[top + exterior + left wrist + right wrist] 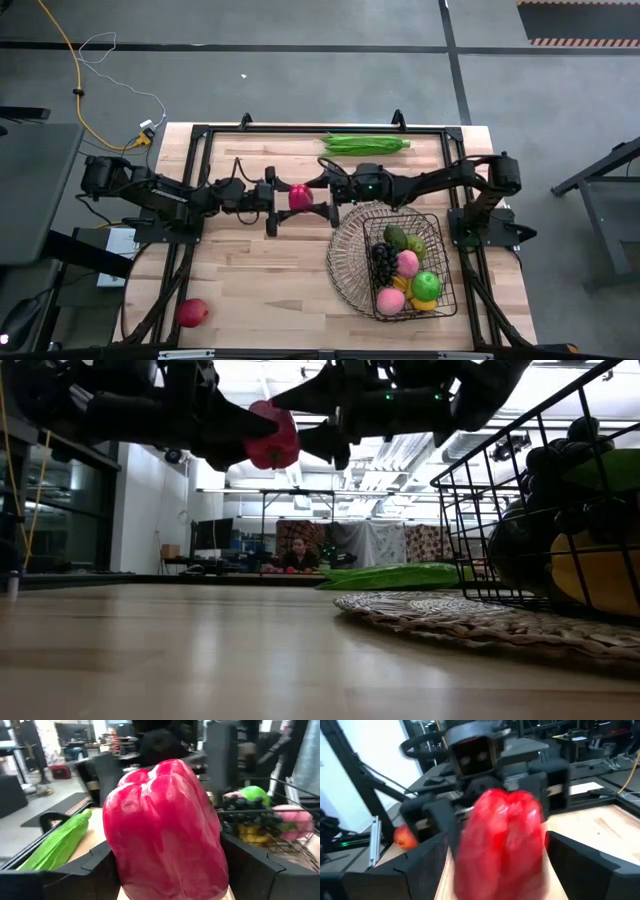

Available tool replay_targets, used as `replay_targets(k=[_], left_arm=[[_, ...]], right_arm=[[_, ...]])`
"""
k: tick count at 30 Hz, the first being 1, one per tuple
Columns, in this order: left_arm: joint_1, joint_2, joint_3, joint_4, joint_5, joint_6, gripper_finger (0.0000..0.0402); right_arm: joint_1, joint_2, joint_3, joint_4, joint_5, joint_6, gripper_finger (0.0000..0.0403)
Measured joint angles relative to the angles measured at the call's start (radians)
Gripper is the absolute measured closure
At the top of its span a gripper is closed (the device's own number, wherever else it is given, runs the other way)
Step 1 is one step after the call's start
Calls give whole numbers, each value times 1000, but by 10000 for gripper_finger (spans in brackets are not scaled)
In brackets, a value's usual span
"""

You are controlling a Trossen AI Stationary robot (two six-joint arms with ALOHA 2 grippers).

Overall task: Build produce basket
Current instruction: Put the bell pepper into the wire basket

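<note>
The red pepper (300, 196) hangs in the air above the middle of the tabletop (260, 280), caught between both arms in a handover; your left gripper (283, 200) is clamped on it, its fingers pressed to the pepper's sides in the left wrist view; your right gripper (318, 196) faces it from the other side with its fingers spread wide, flanking the pepper without pinching it. To do this step well, I judge you should close the right gripper squarely across the pepper's broad body before the left one lets go; its skin looks glossy and rounded, so a grip near the tip could slip; release the left only once the right is firm, then draw the arms apart slowly. The basket (347, 262) sits near the tabletop's right edge, just beside the right gripper, already carrying grapes (383, 262), peaches (407, 264), a green apple (426, 285) and an avocado (396, 237); aim the pepper at a free spot near its mesh edge. An ear of corn in its green husk lies along the far edge; a red apple (192, 313) rests near the front left corner, well apart from everything else.
</note>
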Motion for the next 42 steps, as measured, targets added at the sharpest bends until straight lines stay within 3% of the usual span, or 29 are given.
replay_targets(k=[6, 13, 21, 28, 42], left_arm=[[-15, 0, 0, -2, -73, 14, 128], [-14, 0, 0, -5, -76, 13, 128], [-14, 0, 0, -30, -65, 5, 128], [-14, 0, 0, -31, -67, 5, 128], [-14, 0, 0, -31, -65, -39, 108]], right_arm=[[0, 1, 14, -26, -10, -2, 80], [4, 1, 14, -26, -7, -35, 84], [41, 2, 14, -26, 101, -142, 132], [43, 2, 14, -28, 107, -141, 171], [43, 1, 14, -38, 104, -141, 191]])
